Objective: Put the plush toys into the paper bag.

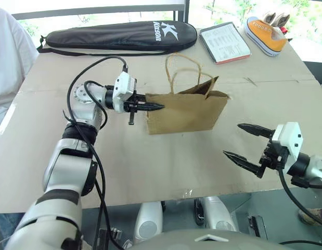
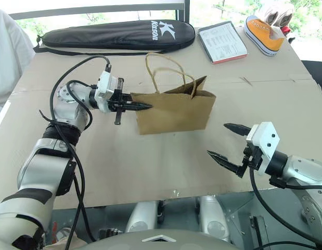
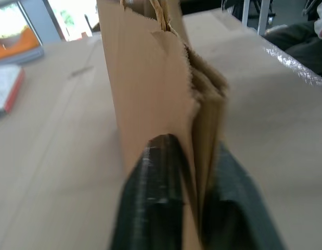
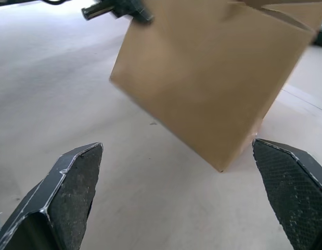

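Both arms were built of glossy silver-white shells broken by black bands at the joints. A loose black cable looped above the left arm [image 1: 72, 156] and plugged into the white box-shaped camera housing behind the left gripper [image 1: 150, 107], nearest the paper bag [image 1: 188, 110]. Its jaws were slim, black and pointed. The right gripper [image 1: 243, 143], farther from that bag, carried a similar white block, a black cable and textured black jaws.

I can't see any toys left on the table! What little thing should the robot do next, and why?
Probably keep the left claw pinched on the paper bag's edge to steady it; the bag stands upright. The right claw hangs open, apart from the bag, holding nothing. Whether the toys are inside cannot be seen.
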{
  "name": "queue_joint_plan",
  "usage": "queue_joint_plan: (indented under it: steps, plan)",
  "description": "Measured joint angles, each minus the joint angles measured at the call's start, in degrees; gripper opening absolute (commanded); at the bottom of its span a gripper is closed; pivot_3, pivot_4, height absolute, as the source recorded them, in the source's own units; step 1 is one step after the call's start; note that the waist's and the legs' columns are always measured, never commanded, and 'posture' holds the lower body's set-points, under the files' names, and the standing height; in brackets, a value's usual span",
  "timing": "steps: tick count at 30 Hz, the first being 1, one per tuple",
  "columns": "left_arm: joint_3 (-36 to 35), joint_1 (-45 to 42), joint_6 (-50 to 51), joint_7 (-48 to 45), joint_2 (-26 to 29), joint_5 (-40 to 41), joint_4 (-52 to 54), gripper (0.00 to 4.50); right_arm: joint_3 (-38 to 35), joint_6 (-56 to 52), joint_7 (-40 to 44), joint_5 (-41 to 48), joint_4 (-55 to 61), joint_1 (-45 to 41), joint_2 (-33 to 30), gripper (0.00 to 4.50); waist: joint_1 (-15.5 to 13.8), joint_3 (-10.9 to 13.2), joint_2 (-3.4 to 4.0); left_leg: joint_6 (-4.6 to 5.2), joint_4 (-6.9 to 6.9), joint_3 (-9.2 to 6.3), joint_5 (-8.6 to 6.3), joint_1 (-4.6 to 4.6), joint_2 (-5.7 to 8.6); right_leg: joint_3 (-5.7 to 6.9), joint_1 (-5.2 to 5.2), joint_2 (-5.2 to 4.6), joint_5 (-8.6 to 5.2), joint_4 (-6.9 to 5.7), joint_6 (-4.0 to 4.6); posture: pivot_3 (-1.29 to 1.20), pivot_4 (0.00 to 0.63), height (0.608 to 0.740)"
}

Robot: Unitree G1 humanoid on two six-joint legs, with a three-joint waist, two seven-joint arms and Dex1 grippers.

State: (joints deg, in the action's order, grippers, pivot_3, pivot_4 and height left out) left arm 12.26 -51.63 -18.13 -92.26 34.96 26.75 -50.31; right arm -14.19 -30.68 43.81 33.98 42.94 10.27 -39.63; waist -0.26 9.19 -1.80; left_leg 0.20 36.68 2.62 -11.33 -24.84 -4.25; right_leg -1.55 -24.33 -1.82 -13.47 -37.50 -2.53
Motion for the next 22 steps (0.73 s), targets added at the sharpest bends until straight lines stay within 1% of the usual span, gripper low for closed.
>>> queue_joint_plan:
  steps: [2, 3, 4, 5, 6, 7, 10, 11, 12, 15, 16, 17, 19, 21, 22]
  plan:
    - [-0.78, 0.75, -0.15, 0.00, -0.16, 0.01, -1.42, 2.91, 0.47, 0.05, -0.42, 0.00, -0.05, -0.05, 0.05, 4.50, -0.03, 0.02, -0.03, 0.00, 0.00, -0.01, 0.00, 0.00, 0.00, 0.00, 0.00, 0.00, 0.00, -0.01, 0.00, 0.00, 0.150, 0.740]
    - [-1.53, 1.02, -0.15, 0.02, -0.40, 0.00, -1.49, 3.23, 0.50, 0.10, -0.41, 0.00, -0.08, -0.05, 0.04, 4.50, -0.05, 0.02, -0.04, 0.00, 0.01, -0.01, 0.00, -0.01, 0.00, 0.01, 0.00, 0.00, 0.00, -0.01, 0.00, 0.00, 0.150, 0.740]
    - [-3.16, 1.63, -0.11, 0.57, -0.63, -0.05, -1.13, 3.75, 0.50, 0.24, -0.33, 0.07, -0.25, -0.07, 0.04, 4.50, -0.09, 0.03, -0.05, 0.00, 0.03, 0.00, 0.00, -0.01, 0.00, 0.01, 0.00, -0.01, 0.02, -0.01, 0.03, 0.00, 0.150, 0.740]
    - [-4.41, 2.57, 0.40, 1.77, -0.42, -0.11, 0.05, 4.16, 0.48, 0.35, -0.15, 0.18, -0.53, -0.10, 0.01, 4.50, -0.10, 0.03, -0.06, 0.00, 0.03, -0.01, 0.00, -0.01, 0.00, 0.01, 0.01, -0.01, 0.02, -0.01, 0.04, 0.00, 0.150, 0.740]
    - [-5.68, 4.02, 1.23, 3.43, -0.10, -0.09, 2.06, 4.30, 0.24, 0.63, 0.29, 0.40, -0.92, 0.06, -0.02, 4.50, -0.11, 0.03, -0.06, 0.00, 0.03, 0.01, 0.00, 0.00, 0.00, -0.01, 0.01, -0.03, 0.03, -0.02, 0.04, 0.00, 0.150, 0.740]
    - [-7.58, 8.00, 4.15, 6.46, 1.29, 0.20, 7.97, 4.30, -0.13, 1.33, 1.20, 0.60, -1.67, 0.24, -0.17, 4.50, 0.28, 0.03, -0.05, 0.00, 0.01, 0.04, 0.00, 0.01, -0.02, -0.05, 0.01, -0.04, 0.06, -0.01, 0.06, 0.00, 0.150, 0.740]
    - [-10.60, 15.54, 10.65, 11.78, 4.06, 0.75, 17.23, 4.30, -1.36, 2.53, 2.51, 0.53, -3.53, 1.22, -0.67, 4.50, 0.94, 0.03, -0.05, 0.00, -0.04, 0.03, 0.00, 0.05, -0.03, -0.03, 0.02, -0.06, 0.10, -0.06, 0.08, 0.00, 0.150, 0.740]
    - [-12.26, 20.01, 15.31, 15.34, 5.30, 1.37, 22.87, 4.30, -2.44, 3.19, 3.16, 0.43, -4.63, 2.14, -0.79, 4.50, 0.97, 0.03, -0.05, 0.00, -0.04, 0.00, 0.00, 0.08, -0.02, -0.01, 0.02, -0.07, 0.11, -0.13, 0.04, 0.00, 0.150, 0.740]
    - [-18.15, 33.11, 23.39, 22.39, 7.03, 4.99, 38.00, 4.30, -3.92, 3.57, 3.60, 0.55, -5.55, 2.20, -1.42, 4.50, 1.46, 0.00, 0.04, -0.01, -0.12, 0.13, 0.00, 0.15, -0.08, -0.06, 0.01, -0.14, 0.02, -0.15, 0.04, 0.00, 0.150, 0.740]
    - [-27.85, 57.60, 34.73, 31.85, 8.02, 10.93, 59.21, 4.30, -9.05, 3.40, 3.53, 0.20, -8.10, 5.60, -2.73, 4.50, 2.56, 0.00, -0.04, -0.02, -0.34, 0.08, -0.02, 0.23, -0.18, -0.18, 0.00, -0.25, 0.07, 0.03, 0.02, 0.00, 0.150, 0.740]
    - [-29.89, 63.34, 38.00, 34.63, 7.59, 12.30, 63.91, 4.30, -10.52, 3.24, 3.61, 0.16, -8.69, 6.84, -2.91, 4.50, 2.38, 0.01, -0.05, -0.02, -0.34, 0.14, -0.02, 0.19, -0.11, -0.10, -0.01, -0.26, 0.04, 0.03, 0.02, 0.00, 0.150, 0.740]
    - [-31.77, 67.01, 40.37, 37.03, 7.04, 13.49, 67.92, 4.30, -11.36, 3.08, 3.92, 0.24, -8.83, 7.39, -3.17, 4.50, 1.77, 0.03, -0.08, -0.02, -0.31, 0.09, -0.01, 0.18, -0.04, 0.03, 0.00, -0.26, -0.03, 0.01, -0.01, 0.00, 0.150, 0.740]
    - [-35.42, 73.13, 41.77, 40.08, 5.99, 14.09, 74.82, 4.30, -12.35, 3.07, 5.20, 1.08, -8.56, 7.76, -4.34, 4.50, 0.66, 0.04, -0.04, -0.04, -0.23, 0.09, -0.02, 0.23, -0.06, 0.13, 0.00, -0.30, -0.13, 0.00, -0.12, 0.00, 0.150, 0.740]
    - [-37.05, 77.51, 42.59, 40.88, 4.87, 14.88, 77.82, 4.30, -14.08, 3.08, 6.30, 1.61, -9.09, 8.37, -5.06, 4.50, 0.05, 0.01, 0.05, -0.33, -0.22, 0.13, -0.19, 0.29, 0.04, 0.12, 0.02, -0.48, -0.13, 0.03, -0.12, 0.00, 0.150, 0.740]
    - [-37.05, 78.01, 43.11, 40.97, 4.64, 15.38, 78.06, 4.30, -14.16, 3.08, 6.49, 1.63, -9.39, 8.56, -5.12, 4.50, -0.16, 0.01, 0.05, -0.34, -0.21, 0.13, -0.20, 0.29, 0.05, 0.13, 0.01, -0.51, -0.13, 0.08, -0.12, 0.00, 0.150, 0.740]
